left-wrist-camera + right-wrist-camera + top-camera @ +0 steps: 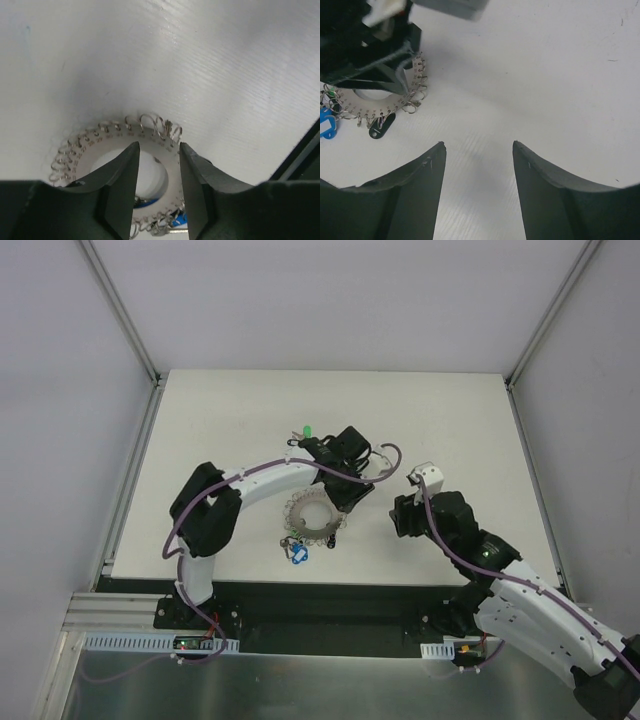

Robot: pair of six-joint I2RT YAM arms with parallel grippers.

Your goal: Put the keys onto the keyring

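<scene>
Hides keyring partly under left wrist; straddles its band, left gripper narrowly parted, clamping nothing; holds right gripper wide, empty, above table.

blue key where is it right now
Top view: the blue key sits at the near-left edge of the keyring, with the black key on its right.
</scene>
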